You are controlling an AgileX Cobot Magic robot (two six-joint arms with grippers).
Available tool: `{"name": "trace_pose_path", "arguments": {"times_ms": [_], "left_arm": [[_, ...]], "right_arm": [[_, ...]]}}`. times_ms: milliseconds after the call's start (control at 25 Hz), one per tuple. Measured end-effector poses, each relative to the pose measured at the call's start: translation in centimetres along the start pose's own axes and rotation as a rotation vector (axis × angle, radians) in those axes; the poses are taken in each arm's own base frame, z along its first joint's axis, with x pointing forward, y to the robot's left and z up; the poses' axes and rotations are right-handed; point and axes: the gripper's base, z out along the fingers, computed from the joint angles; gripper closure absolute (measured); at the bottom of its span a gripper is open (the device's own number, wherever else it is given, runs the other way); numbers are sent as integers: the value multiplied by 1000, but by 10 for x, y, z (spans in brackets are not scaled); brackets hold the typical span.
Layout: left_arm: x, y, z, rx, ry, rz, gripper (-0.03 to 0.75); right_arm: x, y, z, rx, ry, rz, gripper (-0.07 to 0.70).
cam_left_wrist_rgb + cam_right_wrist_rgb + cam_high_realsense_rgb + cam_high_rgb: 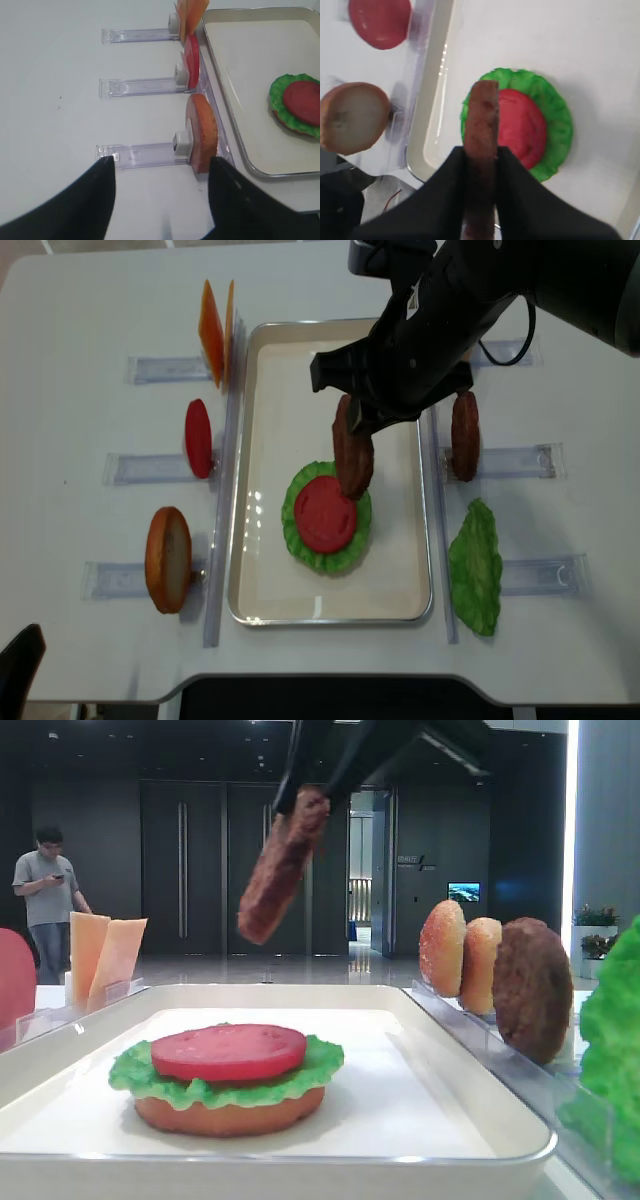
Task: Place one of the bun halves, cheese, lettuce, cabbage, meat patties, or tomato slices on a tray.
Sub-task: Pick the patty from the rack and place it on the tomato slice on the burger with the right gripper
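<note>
Black fingers (520, 200) of our right claw (481, 165) fill the bottom of the wrist view, clamped on a patty (481, 150) held on edge, its rim pointing down at the tray (432, 125). We see that patty (283, 865) hanging tilted in the air above the stack, not touching it.

Below it, on the tray (255, 600), the stack has a tan bun half (230, 1112) at the bottom, lettuce (140, 1075) on that, and a tomato slice (228, 1051) on top.

Right of the tray, a clear rack (500, 1060) holds two bun halves (443, 948) on edge, then a second patty (532, 988), then a lettuce leaf (476, 565).

Left of the tray, from far to near, stand cheese slices (212, 318), another tomato slice (198, 437) and a bun half (167, 558), each upright in a clear rack (145, 155) on the white table (70, 480).

Our left claw (162, 200) hovers above the table near that bun half (202, 132), its two dark fingers (95, 195) wide apart and holding nothing.

A person (47, 895) stands in the background.
</note>
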Motion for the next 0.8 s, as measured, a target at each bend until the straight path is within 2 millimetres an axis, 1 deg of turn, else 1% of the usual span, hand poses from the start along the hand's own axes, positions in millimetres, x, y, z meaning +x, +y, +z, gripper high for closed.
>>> {"name": "trace_pose_path", "arguments": {"times_ms": [160, 360, 480, 600, 800], "left_arm": [[0, 0, 0, 0, 0, 0, 262], [0, 0, 0, 0, 0, 0, 262], [0, 0, 0, 0, 0, 0, 262], [0, 0, 0, 0, 0, 0, 262], [0, 0, 0, 0, 0, 0, 262]], "right_arm": [[6, 3, 10, -101, -1, -13, 504], [19, -3, 28, -204, -12, -25, 504], [25, -7, 35, -244, -19, -30, 504], [23, -14, 36, -265, -41, -24, 504], [14, -26, 31, -274, -82, 3, 504]]}}
